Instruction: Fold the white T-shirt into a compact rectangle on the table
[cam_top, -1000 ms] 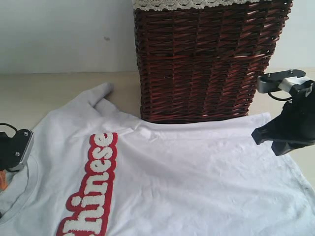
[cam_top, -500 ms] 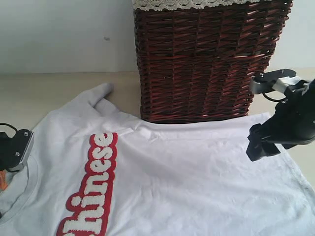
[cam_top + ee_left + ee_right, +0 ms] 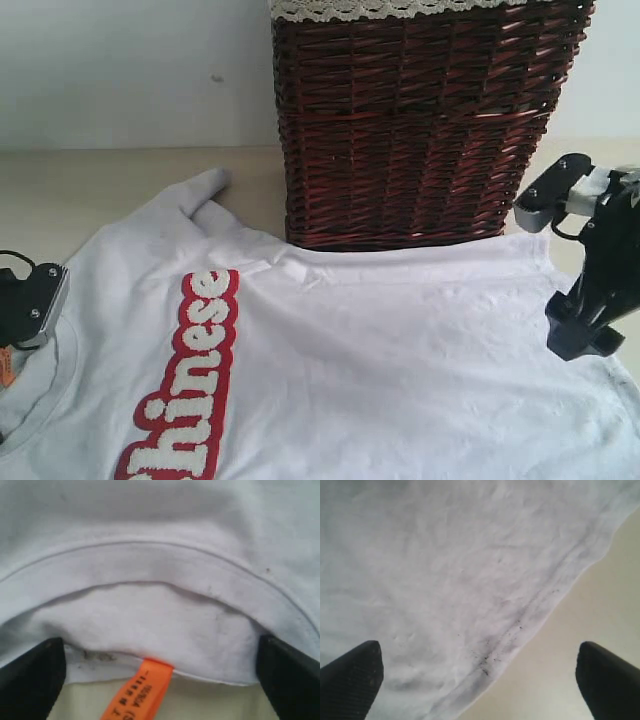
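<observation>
Fabric's flat: the white T-shirt (image 3: 380,340) covers the table (image 3: 100,190) up to the wicker basket (image 3: 420,130) by its back edge. Over the collar (image 3: 150,565) the left gripper (image 3: 160,672), and over the hem (image 3: 520,630) the right gripper (image 3: 480,675), both gape wide and empty, probably lining up a fold.

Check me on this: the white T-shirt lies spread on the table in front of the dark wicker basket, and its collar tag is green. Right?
Not quite: the collar tag is orange, not green, as the left wrist view shows. The rest holds: the white T-shirt lies spread on the table in front of the dark wicker basket.
</observation>
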You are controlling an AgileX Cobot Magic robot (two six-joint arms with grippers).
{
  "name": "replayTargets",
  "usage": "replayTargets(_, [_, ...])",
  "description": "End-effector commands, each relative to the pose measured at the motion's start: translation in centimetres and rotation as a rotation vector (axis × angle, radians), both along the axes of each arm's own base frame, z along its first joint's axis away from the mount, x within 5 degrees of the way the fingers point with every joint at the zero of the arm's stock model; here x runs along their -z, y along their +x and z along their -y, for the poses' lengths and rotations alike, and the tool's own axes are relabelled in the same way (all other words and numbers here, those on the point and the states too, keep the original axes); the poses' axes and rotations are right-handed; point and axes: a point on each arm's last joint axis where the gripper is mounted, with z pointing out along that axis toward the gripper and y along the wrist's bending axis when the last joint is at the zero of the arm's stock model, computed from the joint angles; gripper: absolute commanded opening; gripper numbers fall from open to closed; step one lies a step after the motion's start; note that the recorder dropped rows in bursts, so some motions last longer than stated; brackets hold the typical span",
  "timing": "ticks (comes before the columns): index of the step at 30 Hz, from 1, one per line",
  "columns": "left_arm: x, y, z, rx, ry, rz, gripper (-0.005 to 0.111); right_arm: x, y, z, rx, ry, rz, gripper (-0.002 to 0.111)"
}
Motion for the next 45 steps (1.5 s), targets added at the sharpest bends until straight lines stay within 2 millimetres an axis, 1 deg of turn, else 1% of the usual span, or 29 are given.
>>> replayTargets(1, [1.1, 0.2, -0.2, 0.004, 0.008, 0.016, 0.106, -0.1, -0.4, 0.1, -0.247, -0.053, -0.023, 0.105])
replayTargets(3, [1.1, 0.2, -0.2, 0.004, 0.008, 0.016, 0.106, -0.1, -0.6, 0.2, -0.356, -0.08, -0.05, 0.105])
replayTargets(4, [1.1, 0.2, -0.2, 0.004, 0.008, 0.016, 0.106, 0.0, -1.0, 0.4, -0.486, -0.111, -0.086, 0.105])
replayTargets(5, [1.1, 0.2, -0.2, 0.004, 0.008, 0.016, 0.106, 0.2, -1.2, 0.6, -0.551, -0.135, -0.105, 0.105])
replayTargets(6, [1.1, 0.2, -0.2, 0.004, 0.008, 0.016, 0.106, 0.6, -1.6, 1.2, -0.71, -0.209, -0.137, 0.105])
replayTargets(8, [1.1, 0.2, -0.2, 0.004, 0.008, 0.016, 0.106, 1.2, -1.5, 2.0, -0.806, -0.31, -0.15, 0.105])
replayTargets(11, [1.1, 0.2, -0.2, 0.004, 0.008, 0.016, 0.106, 1.9, -0.7, 1.7, -0.675, -0.287, -0.078, 0.105])
replayTargets(12, [1.1, 0.2, -0.2, 0.004, 0.008, 0.016, 0.106, 2.1, -0.6, 1.7, -0.707, -0.286, -0.086, 0.105])
replayTargets(13, [1.1, 0.2, -0.2, 0.004, 0.008, 0.016, 0.106, 2.6, -0.7, 1.5, -0.811, -0.273, -0.119, 0.105])
replayTargets(14, [1.1, 0.2, -0.2, 0.004, 0.008, 0.018, 0.106, 3.0, -0.6, 1.4, -0.8, -0.266, -0.126, 0.105])
replayTargets(15, [1.1, 0.2, -0.2, 0.004, 0.008, 0.018, 0.106, 3.8, -0.4, 1.4, -0.758, -0.257, -0.146, 0.105])
replayTargets(17, [1.1, 0.2, -0.2, 0.004, 0.008, 0.018, 0.106, 4.7, -0.3, 1.4, -0.778, -0.255, -0.173, 0.105])
replayTargets(21, [1.1, 0.2, -0.2, 0.004, 0.008, 0.018, 0.106, 5.9, 0.7, 1.2, -0.8, -0.249, -0.112, 0.105])
replayTargets(23, [1.1, 0.2, -0.2, 0.004, 0.008, 0.018, 0.106, 6.8, 1.3, 1.7, -0.776, -0.232, -0.077, 0.105])
replayTargets(24, [1.1, 0.2, -0.2, 0.004, 0.008, 0.018, 0.106, 7.4, 1.3, 2.3, -0.795, -0.208, -0.097, 0.105])
replayTargets(27, [1.1, 0.2, -0.2, 0.004, 0.008, 0.018, 0.106, 8.0, 1.1, 3.2, -0.844, -0.169, -0.138, 0.105])
replayTargets(30, [1.1, 0.2, -0.2, 0.004, 0.008, 0.018, 0.106, 8.1, 1.0, 3.8, -0.826, -0.15, -0.14, 0.105])
replayTargets(32, [1.1, 0.2, -0.2, 0.004, 0.008, 0.018, 0.106, 7.8, 1.1, 3.8, -0.816, -0.135, -0.166, 0.105])
replayTargets(38, [1.1, 0.2, -0.2, 0.004, 0.008, 0.018, 0.106, 5.8, 1.3, 3.9, -0.801, -0.087, -0.327, 0.105])
replayTargets(41, [1.1, 0.2, -0.2, 0.004, 0.008, 0.018, 0.106, 5.3, 2.0, 3.7, -0.782, -0.074, -0.296, 0.105])
replayTargets(45, [1.1, 0.2, -0.2, 0.004, 0.008, 0.018, 0.106, 5.2, 2.5, 3.7, -0.797, -0.09, -0.246, 0.105])
